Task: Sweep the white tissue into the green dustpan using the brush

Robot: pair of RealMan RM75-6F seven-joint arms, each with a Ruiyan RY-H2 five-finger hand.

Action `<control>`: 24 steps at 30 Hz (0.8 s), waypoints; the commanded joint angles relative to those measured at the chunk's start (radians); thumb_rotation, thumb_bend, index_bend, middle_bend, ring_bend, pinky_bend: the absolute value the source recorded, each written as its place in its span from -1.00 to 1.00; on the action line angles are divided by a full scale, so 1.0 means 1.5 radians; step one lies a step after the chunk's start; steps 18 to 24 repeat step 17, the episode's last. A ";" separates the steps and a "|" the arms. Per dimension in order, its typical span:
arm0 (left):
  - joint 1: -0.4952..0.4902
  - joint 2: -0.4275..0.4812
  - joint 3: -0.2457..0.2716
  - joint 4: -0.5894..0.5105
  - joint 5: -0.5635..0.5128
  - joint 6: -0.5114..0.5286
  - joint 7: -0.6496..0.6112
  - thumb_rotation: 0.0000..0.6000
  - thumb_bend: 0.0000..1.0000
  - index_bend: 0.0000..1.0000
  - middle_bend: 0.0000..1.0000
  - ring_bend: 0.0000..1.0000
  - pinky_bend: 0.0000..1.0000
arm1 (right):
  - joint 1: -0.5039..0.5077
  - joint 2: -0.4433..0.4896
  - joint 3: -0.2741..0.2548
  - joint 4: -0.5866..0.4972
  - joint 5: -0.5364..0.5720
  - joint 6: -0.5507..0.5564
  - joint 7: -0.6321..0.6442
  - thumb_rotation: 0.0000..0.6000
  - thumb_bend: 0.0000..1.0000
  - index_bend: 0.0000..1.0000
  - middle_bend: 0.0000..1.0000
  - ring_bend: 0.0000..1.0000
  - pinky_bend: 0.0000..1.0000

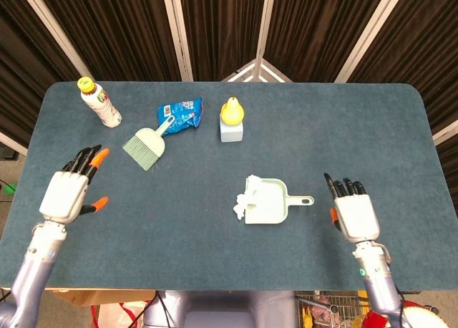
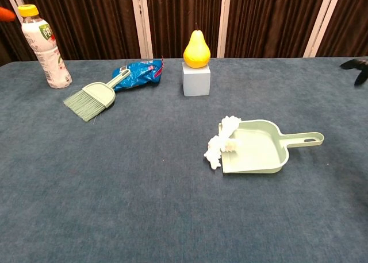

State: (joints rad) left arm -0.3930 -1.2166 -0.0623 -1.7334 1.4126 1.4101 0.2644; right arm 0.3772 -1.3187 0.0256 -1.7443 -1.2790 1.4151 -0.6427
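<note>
The green dustpan (image 1: 270, 205) (image 2: 259, 150) lies right of the table's middle, handle pointing right. The white tissue (image 1: 245, 198) (image 2: 222, 141) sits crumpled on the pan's left lip, partly inside. The pale green brush (image 1: 147, 143) (image 2: 92, 97) lies flat at the back left, its handle toward the blue packet. My left hand (image 1: 69, 190) hovers open near the left front edge, fingers spread, holding nothing. My right hand (image 1: 354, 210) is open to the right of the dustpan's handle, apart from it. The chest view shows only fingertips at its edges.
A blue snack packet (image 1: 179, 115) (image 2: 135, 74) lies beside the brush handle. A yellow-capped bottle (image 1: 99, 103) (image 2: 45, 45) stands at the back left. A yellow pear (image 1: 231, 110) (image 2: 196, 49) sits on a pale block (image 1: 231, 132) (image 2: 196, 79) at the back centre.
</note>
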 commanded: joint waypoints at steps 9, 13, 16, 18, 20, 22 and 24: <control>0.150 0.041 0.117 0.057 0.147 0.160 -0.052 1.00 -0.96 -1.00 -1.00 -1.00 -0.98 | -0.116 0.120 -0.055 0.039 -0.150 0.130 0.206 1.00 -0.35 -1.00 -1.00 -1.00 -1.00; 0.189 0.047 0.123 0.101 0.136 0.188 -0.069 1.00 -0.96 -1.00 -1.00 -1.00 -1.00 | -0.158 0.125 -0.066 0.096 -0.188 0.185 0.273 1.00 -0.35 -1.00 -1.00 -1.00 -1.00; 0.205 0.053 0.117 0.113 0.116 0.191 -0.085 1.00 -0.95 -1.00 -1.00 -1.00 -1.00 | -0.170 0.125 -0.060 0.115 -0.184 0.189 0.308 1.00 -0.35 -1.00 -1.00 -1.00 -1.00; 0.209 0.054 0.113 0.114 0.111 0.192 -0.090 1.00 -0.96 -1.00 -1.00 -1.00 -1.00 | -0.170 0.125 -0.055 0.117 -0.179 0.186 0.315 1.00 -0.35 -1.00 -1.00 -1.00 -1.00; 0.209 0.054 0.113 0.114 0.111 0.192 -0.090 1.00 -0.96 -1.00 -1.00 -1.00 -1.00 | -0.170 0.125 -0.055 0.117 -0.179 0.186 0.315 1.00 -0.35 -1.00 -1.00 -1.00 -1.00; 0.209 0.054 0.113 0.114 0.111 0.192 -0.090 1.00 -0.96 -1.00 -1.00 -1.00 -1.00 | -0.170 0.125 -0.055 0.117 -0.179 0.186 0.315 1.00 -0.35 -1.00 -1.00 -1.00 -1.00; 0.209 0.054 0.113 0.114 0.111 0.192 -0.090 1.00 -0.96 -1.00 -1.00 -1.00 -1.00 | -0.170 0.125 -0.055 0.117 -0.179 0.186 0.315 1.00 -0.35 -1.00 -1.00 -1.00 -1.00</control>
